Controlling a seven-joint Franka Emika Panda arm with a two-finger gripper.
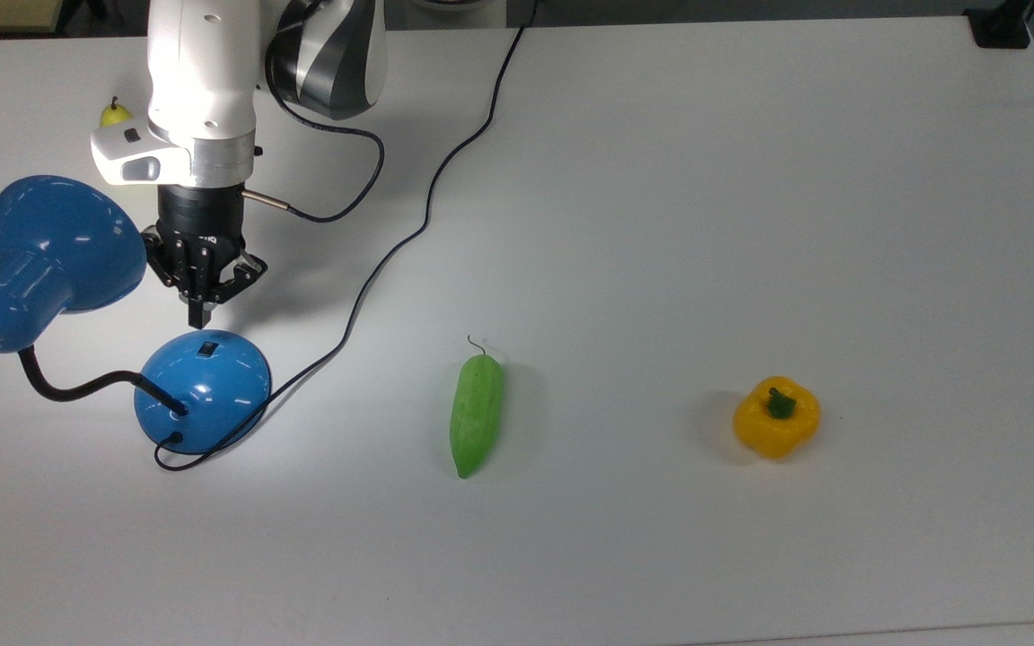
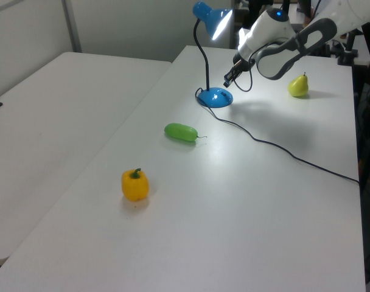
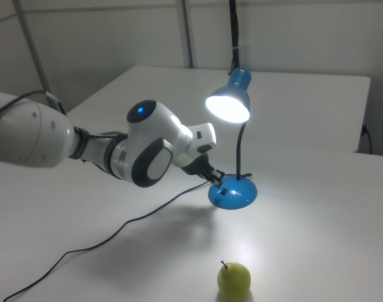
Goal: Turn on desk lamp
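Glowing desk lamp (image 3: 229, 108) bulb in right view; shade-back in top view.

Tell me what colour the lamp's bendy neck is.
Black; the desk lamp neck shows best in the top view.

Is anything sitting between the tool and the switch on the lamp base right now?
Nothing visible. The tool hangs just above the lamp base with only open air down to the switch. The shade is off to the top view's left, and the cord trails away on the other side.

White-and-grey arm (image 1: 212, 72), black pincer (image 1: 200, 316), blue light.
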